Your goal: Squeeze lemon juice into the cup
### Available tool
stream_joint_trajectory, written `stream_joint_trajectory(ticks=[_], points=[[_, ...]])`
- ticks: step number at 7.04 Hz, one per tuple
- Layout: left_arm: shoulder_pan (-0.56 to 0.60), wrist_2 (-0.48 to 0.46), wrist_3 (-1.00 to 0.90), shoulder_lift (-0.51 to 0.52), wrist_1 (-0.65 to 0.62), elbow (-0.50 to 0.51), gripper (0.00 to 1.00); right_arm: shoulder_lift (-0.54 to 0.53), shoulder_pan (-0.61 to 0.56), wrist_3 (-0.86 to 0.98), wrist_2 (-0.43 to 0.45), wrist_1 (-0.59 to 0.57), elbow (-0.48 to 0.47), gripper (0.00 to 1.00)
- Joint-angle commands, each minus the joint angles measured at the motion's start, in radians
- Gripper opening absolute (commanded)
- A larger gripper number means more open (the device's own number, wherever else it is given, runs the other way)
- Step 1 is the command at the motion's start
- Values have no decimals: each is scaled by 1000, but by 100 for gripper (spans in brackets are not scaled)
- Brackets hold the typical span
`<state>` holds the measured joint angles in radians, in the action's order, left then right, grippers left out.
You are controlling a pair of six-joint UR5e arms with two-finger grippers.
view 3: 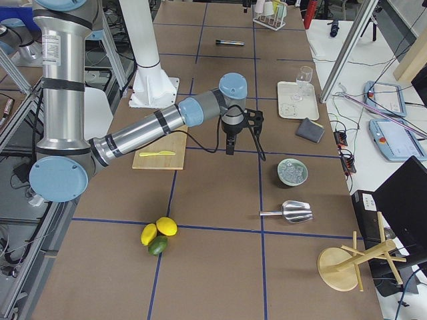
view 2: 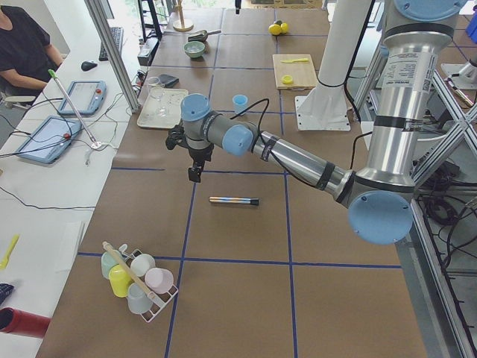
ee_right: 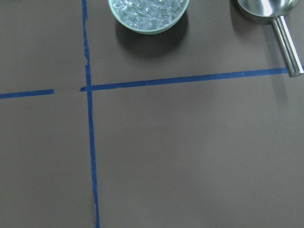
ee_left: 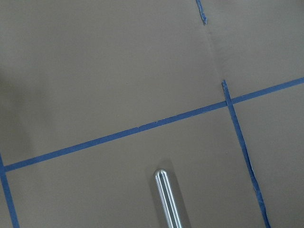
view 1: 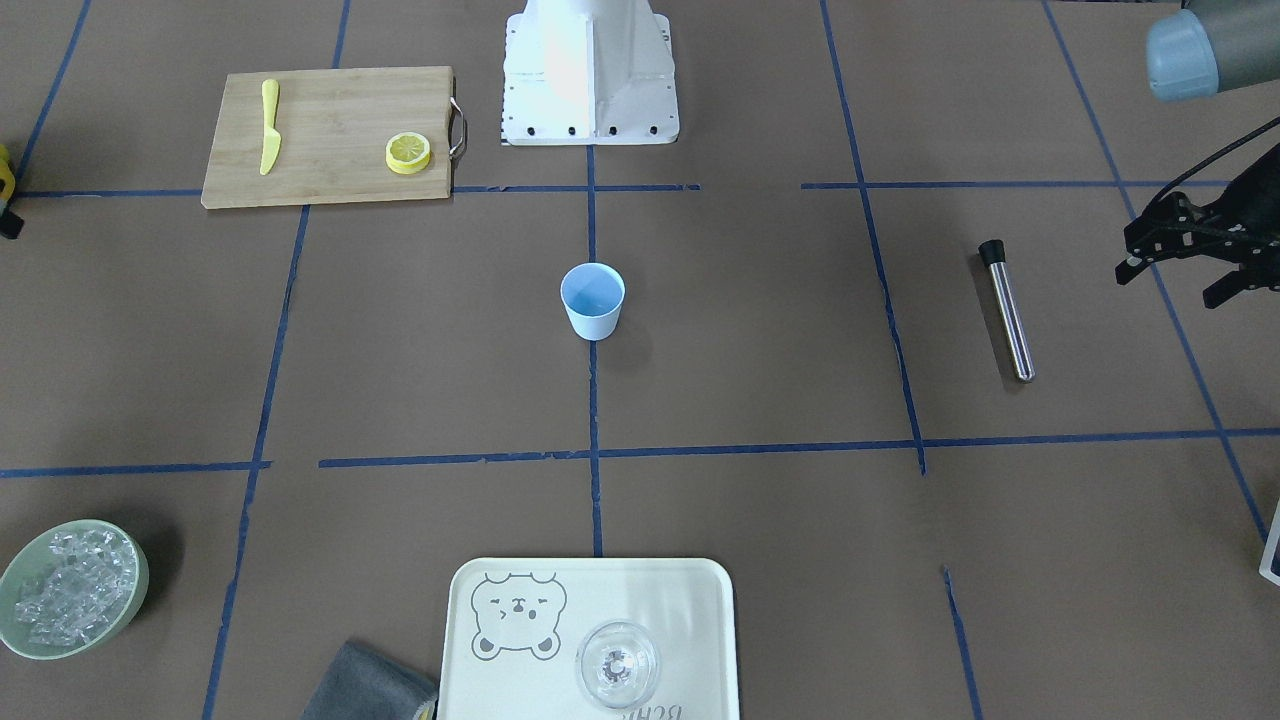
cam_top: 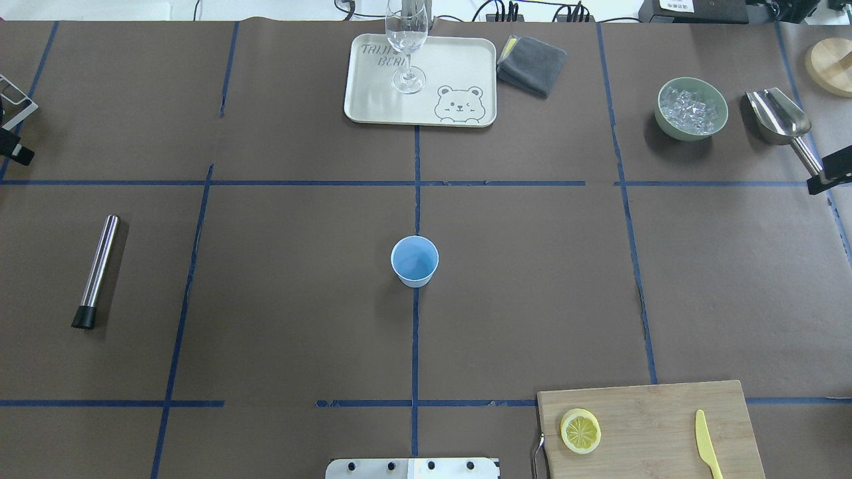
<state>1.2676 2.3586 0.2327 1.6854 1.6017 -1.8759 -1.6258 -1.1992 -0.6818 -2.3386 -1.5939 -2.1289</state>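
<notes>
A yellow lemon slice (view 1: 408, 152) lies flat on the wooden cutting board (view 1: 330, 110), near the robot's base on its right side; it also shows in the overhead view (cam_top: 580, 430). The light-blue cup (view 1: 593, 300) stands upright and alone at the table's centre (cam_top: 415, 261). My left gripper (view 1: 1165, 288) hovers at the table's far left edge, fingertips apart, empty, far from cup and lemon. My right gripper (cam_top: 829, 176) shows only as one black finger at the overhead view's right edge, near the ice bowl; it is open.
A yellow knife (cam_top: 707, 444) lies on the board. A steel rod with a black tip (cam_top: 98, 269) lies at the left. A bear tray (cam_top: 373, 100) with a clear glass (cam_top: 407, 46), a grey cloth (cam_top: 532, 63), a green ice bowl (cam_top: 692, 108) and a metal scoop (cam_top: 779, 116) are at the far side.
</notes>
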Motion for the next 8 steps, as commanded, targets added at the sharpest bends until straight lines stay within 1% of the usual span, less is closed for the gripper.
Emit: stream_joint_trajectory(ticks=[1,2,3,4,5,6,8], points=[[-2,-1,-1,-3,38,14,100,-5,281,-349,152,157,-71,100],[-2,-4,-1,-4,40,23,100,-31,393,-474,197,246,-100,100],[-2,-4,-4,-4,40,33,100,-31,588,-610,396,261,-127,100],[-2,-4,-3,-4,40,34,100,-29,775,-730,564,262,-146,100],[-2,-4,-3,-4,40,34,100,-28,922,-827,707,261,-148,100],[-2,-4,-3,-4,40,35,100,-25,1019,-875,802,256,-146,100],[-2,-4,2,-1,40,31,100,-19,1072,-875,841,252,-122,100]])
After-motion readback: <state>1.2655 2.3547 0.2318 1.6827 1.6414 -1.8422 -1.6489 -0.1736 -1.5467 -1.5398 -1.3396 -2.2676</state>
